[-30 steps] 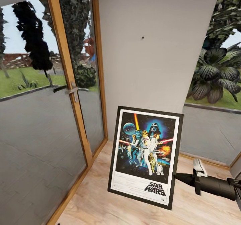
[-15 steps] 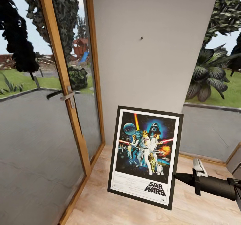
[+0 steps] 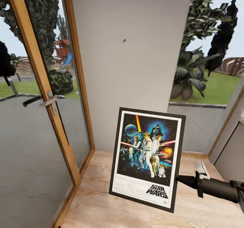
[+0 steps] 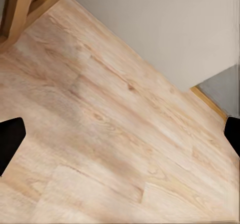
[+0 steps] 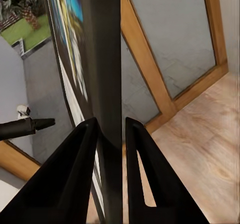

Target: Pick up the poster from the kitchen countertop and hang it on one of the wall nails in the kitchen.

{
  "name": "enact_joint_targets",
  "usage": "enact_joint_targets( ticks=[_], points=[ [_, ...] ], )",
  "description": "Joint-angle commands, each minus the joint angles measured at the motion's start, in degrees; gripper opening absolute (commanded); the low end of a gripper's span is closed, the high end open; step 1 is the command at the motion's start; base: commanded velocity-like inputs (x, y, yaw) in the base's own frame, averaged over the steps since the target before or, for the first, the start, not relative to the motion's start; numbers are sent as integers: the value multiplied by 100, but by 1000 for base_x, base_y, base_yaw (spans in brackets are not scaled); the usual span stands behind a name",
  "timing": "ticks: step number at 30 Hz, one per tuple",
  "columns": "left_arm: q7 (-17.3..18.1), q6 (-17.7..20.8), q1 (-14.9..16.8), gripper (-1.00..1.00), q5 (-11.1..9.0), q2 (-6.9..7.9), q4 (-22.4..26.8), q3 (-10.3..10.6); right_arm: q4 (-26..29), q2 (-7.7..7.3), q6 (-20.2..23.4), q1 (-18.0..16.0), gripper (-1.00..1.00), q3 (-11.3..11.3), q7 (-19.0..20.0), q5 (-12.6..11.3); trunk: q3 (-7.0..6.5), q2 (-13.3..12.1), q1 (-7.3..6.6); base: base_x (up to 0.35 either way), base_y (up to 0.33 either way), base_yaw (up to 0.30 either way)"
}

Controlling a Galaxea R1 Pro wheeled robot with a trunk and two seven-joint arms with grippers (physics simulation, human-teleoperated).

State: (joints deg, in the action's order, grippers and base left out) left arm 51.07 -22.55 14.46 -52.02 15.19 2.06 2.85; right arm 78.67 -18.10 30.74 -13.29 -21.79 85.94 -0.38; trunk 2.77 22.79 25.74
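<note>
— Where is the poster (image 3: 147,158) at this moment?

— Held up off the wooden floor (image 3: 101,207), upright and tilted a little, in front of the grey wall (image 3: 135,68). The right gripper (image 5: 111,129) is clamped on the edge of its black frame, one finger on each face. In the head view the dark arm (image 3: 217,187) reaches in to the poster's lower right edge.

— And the left gripper (image 4: 120,134)?

— Its two dark fingertips (image 4: 10,141) sit wide apart over bare floor, holding nothing.

— What differs from a second ago?

— The whole head view has swung, so the camera has turned. The small nail (image 3: 124,40) in the wall now sits further left in the picture, the wooden door frame (image 3: 40,82) with its handle (image 3: 49,101) has slid left, and more garden shows through the window on the right. The poster and arm keep the same place in the picture.
</note>
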Motion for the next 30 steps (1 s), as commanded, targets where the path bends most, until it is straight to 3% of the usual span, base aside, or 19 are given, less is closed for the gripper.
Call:
enact_joint_targets(
  ticks=[1,15,20,30],
  points=[
    [13,-29,4,100,-28,2,-4,32,-1,0,73,-7,-100,-1,28,-6,9,13,4,0,0,-288],
    [9,-30,4,100,-28,2,-4,31,-1,0,73,-7,-100,-1,28,-6,-45,13,4,0,0,-273],
    [9,-22,4,100,-28,2,-4,35,-1,0,73,-7,-100,-1,28,-6,-49,13,4,23,0,-59],
    [9,-17,4,100,-28,2,-4,48,-1,0,73,-7,-100,-3,28,-6,-49,13,4,315,0,-1]
  ],
)
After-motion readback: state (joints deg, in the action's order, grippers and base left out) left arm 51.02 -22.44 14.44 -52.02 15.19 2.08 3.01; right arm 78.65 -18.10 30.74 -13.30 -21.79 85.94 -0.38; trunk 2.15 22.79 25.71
